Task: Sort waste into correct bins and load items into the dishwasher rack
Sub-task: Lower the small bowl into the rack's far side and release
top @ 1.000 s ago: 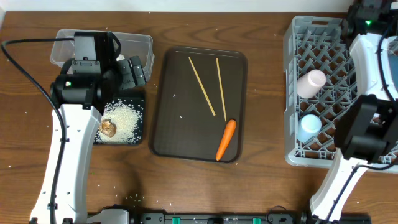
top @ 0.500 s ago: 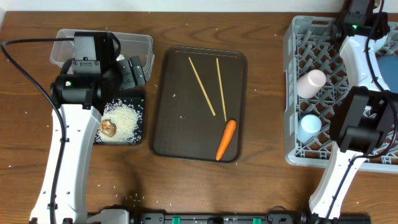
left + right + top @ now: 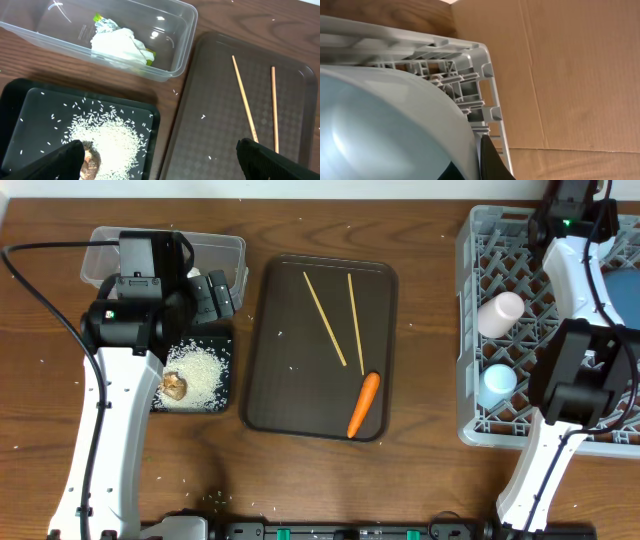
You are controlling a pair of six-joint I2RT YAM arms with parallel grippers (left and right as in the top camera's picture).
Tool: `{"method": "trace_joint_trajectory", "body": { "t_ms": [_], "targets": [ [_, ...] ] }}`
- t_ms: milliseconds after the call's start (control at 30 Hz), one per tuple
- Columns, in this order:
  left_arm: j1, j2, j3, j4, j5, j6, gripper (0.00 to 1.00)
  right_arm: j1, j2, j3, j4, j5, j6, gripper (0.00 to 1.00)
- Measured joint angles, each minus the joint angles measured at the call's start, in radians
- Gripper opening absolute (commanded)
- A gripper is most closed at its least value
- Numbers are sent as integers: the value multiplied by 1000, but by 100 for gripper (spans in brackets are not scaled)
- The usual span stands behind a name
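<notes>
My left gripper is open and empty, its jaws wide apart above the black tray and the brown tray's edge. The black tray holds white rice and a brown lump. The clear tub holds crumpled tissue and the wrapper. An orange carrot and two chopsticks lie on the brown tray. My right gripper is shut on the rim of the small light-blue bowl over the grey rack's far corner.
The rack holds a pale pink cup and a light-blue cup on its left side. The dark brown serving tray sits mid-table. Brown cardboard lies beyond the rack. Stray rice grains dot the table.
My right arm has come down a little near the far right corner of the rack. The left arm has not moved.
</notes>
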Motion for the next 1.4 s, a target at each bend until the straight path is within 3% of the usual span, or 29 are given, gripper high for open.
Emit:
{"method": "trace_joint_trajectory", "body": {
  "t_ms": [1400],
  "targets": [
    [0, 0, 0, 0, 0, 0, 98, 10, 0, 0, 27, 39, -55, 1]
  ]
}}
